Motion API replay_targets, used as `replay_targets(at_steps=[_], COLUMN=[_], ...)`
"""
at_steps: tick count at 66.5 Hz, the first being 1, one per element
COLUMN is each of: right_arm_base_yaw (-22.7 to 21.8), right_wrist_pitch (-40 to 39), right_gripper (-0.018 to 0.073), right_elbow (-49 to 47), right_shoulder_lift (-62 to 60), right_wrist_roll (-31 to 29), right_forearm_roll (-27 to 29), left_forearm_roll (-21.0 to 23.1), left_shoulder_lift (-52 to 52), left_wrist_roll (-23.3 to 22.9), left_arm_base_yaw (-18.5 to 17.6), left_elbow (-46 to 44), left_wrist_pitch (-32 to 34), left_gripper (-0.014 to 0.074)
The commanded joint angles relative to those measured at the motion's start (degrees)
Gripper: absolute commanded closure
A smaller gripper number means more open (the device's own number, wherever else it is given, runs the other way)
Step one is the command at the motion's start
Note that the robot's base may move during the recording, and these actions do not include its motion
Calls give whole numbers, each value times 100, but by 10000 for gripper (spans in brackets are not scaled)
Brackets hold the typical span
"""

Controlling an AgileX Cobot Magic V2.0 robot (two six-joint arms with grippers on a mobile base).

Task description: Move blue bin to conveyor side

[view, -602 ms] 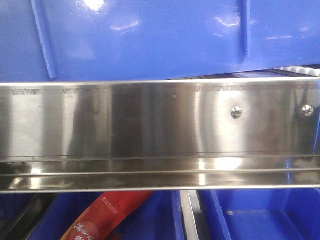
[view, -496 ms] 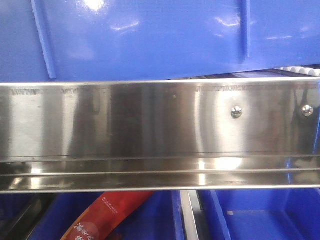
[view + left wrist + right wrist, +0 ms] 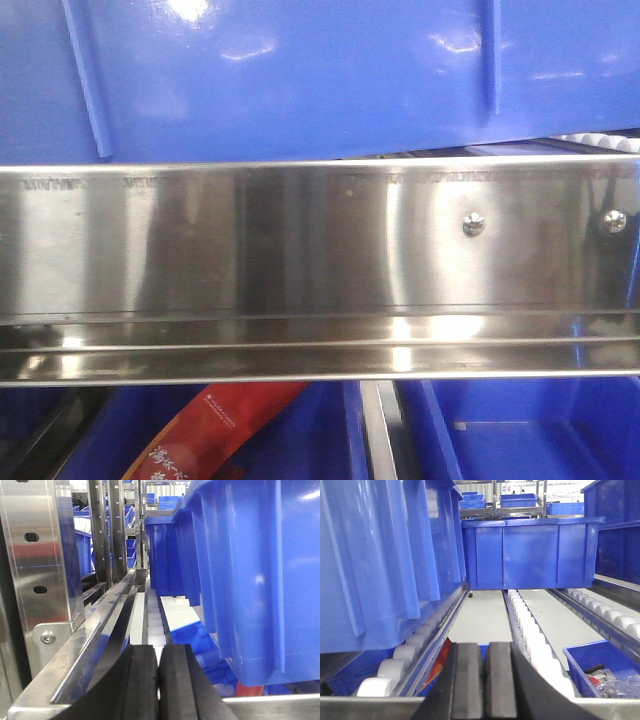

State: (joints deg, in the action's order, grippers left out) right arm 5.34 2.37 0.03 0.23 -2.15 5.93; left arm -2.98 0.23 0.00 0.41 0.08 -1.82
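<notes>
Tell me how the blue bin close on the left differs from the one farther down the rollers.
The near blue bin runs along the left rollers, its side wall seen at a slant; the far blue bin stands crosswise, facing the camera flat. The near blue bin's top is cut off by the frame; the far blue bin's thick rim shows. Both are glossy blue with vertical ribs.

The blue bin (image 3: 300,80) seems to have stayed in place above the steel rail (image 3: 300,240).
</notes>
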Motion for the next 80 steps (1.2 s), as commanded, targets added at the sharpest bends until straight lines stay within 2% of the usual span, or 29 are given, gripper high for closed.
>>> replay_targets(at_steps=[1, 14, 21, 26, 32, 36, 40, 47, 52, 56, 61, 72, 80], right_arm_base_yaw=[-27, -27, -27, -27, -27, -17, -17, -17, -17, -17, -17, -17, -17], right_wrist_pitch=[-122, -159, -462, -1067, -2059, -2218, -1751, -112, 810, 1321, 1904, 3076, 4201], right_gripper=[648, 648, 648, 648, 648, 648, 648, 648, 648, 648, 648, 648, 648], right_elbow=[-3, -3, -3, -3, -3, -93, -484, -1534, -2253, -2721, -3279, -4526, -5395], right_shoulder_lift=[-23, -23, -23, -23, -23, -23, -23, -23, 82, 341, 814, 1946, 2901], right_wrist_roll=[-42, -42, -42, -42, -42, -42, -42, -42, -42, -42, -42, -42, -42], right_forearm_roll=[-16, -16, -16, 287, 403, 403, 403, 350, 18, -430, -719, -733, -710], left_forearm_roll=[-29, -29, -29, -29, -29, -39, -145, -276, -236, -147, -4, 117, 117], left_shoulder_lift=[-23, -23, -23, -23, -23, -23, -23, -23, 69, 266, 707, 1927, 2770], left_wrist_roll=[-65, -65, -65, -65, -65, -65, -65, -65, -65, -65, -65, -65, -65], left_arm_base_yaw=[4, 4, 4, 4, -6, -6, -6, -6, -6, -6, -6, -6, -6], left_elbow=[-8, -8, -8, -8, -8, -152, -454, -1247, -1983, -2523, -3112, -4264, -4910], left_wrist_pitch=[105, 268, 342, 506, 1068, 1287, 1133, 218, -788, -1354, -1998, -2942, -3308], left_gripper=[610, 610, 610, 610, 610, 610, 610, 610, 610, 610, 610, 610, 610])
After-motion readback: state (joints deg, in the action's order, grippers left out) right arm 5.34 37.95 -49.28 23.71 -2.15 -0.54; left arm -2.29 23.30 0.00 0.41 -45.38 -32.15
